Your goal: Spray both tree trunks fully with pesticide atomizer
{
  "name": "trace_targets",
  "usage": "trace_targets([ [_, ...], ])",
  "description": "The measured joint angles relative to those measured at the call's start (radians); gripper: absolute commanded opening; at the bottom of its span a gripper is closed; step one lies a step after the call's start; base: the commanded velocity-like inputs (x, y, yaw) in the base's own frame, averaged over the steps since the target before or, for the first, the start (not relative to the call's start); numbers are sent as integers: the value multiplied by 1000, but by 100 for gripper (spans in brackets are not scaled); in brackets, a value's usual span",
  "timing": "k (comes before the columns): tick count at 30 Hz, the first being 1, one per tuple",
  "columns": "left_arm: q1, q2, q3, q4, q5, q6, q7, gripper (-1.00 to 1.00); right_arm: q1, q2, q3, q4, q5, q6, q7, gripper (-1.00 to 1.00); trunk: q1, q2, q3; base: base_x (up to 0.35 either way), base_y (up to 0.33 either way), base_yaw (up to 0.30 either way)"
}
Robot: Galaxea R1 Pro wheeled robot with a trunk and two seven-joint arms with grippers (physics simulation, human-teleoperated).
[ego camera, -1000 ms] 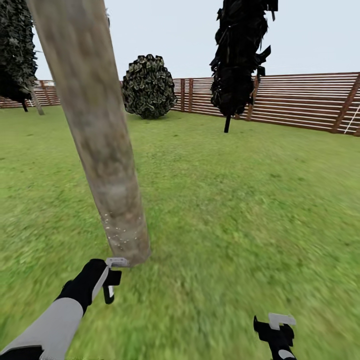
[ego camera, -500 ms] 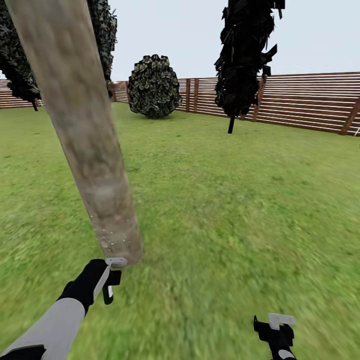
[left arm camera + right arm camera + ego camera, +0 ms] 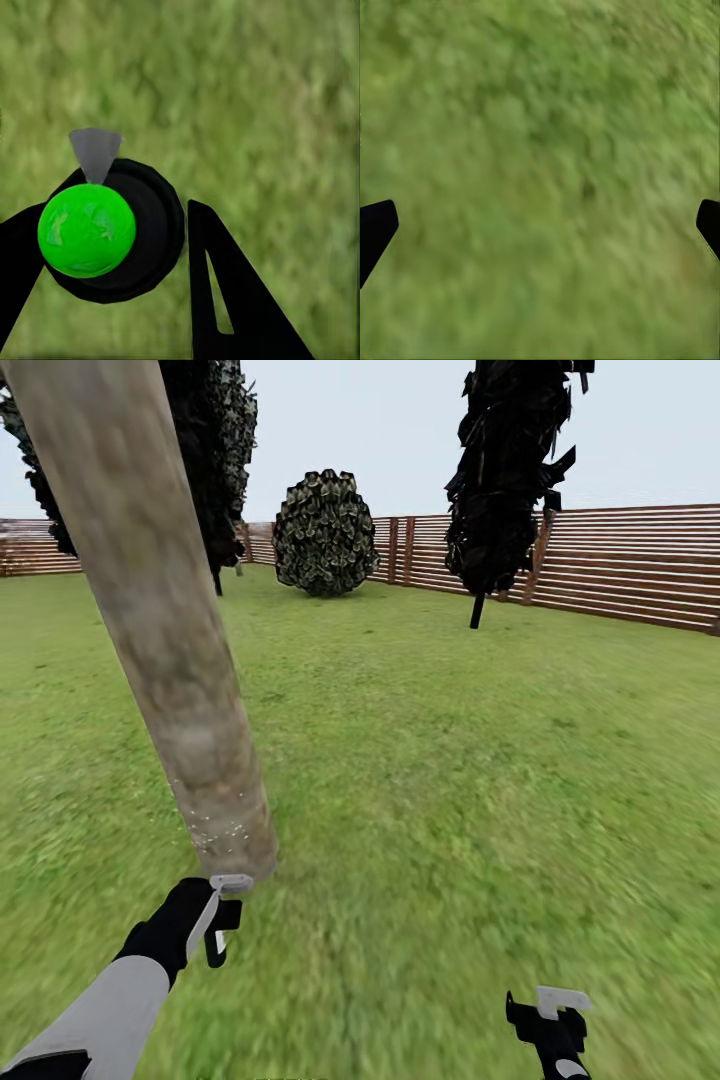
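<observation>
From the head view we judge ourselves mid-spray: our left gripper (image 3: 222, 930) sits at the foot of the tree trunk (image 3: 170, 640) on the lawn (image 3: 450, 760), white specks dotting its base, so next we must aim higher. The left wrist view adds the atomizer (image 3: 97, 229) clamped between its fingers; the right wrist view shows the right gripper (image 3: 540, 232) spread wide over grass

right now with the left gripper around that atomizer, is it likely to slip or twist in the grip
The atomizer looks round and smooth, a glossy green cap on a black body, so it could plausibly rotate between the left gripper's flat fingers. It seems rigid, unlikely to deform. Its grey nozzle juts off one side, so bumping the tree trunk might turn it.
</observation>
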Motion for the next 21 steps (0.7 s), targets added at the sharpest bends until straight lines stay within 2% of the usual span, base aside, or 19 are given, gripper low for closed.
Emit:
trace_targets([
  [3, 0, 0, 1, -1, 0, 0, 1, -100, 0, 0, 0, 0, 0, 0, 0, 100, 0, 0, 0, 88, -283, 130],
  [15, -1, 4, 1, -1, -2, -1, 2, -100, 0, 0, 0, 0, 0, 0, 1, 100, 0, 0, 0, 117, -282, 11],
  [21, 0, 13, 4, -2, -4, 1, 3, -100, 0, 0, 0, 0, 0, 0, 2, 100, 0, 0, 0, 135, -274, 230],
])
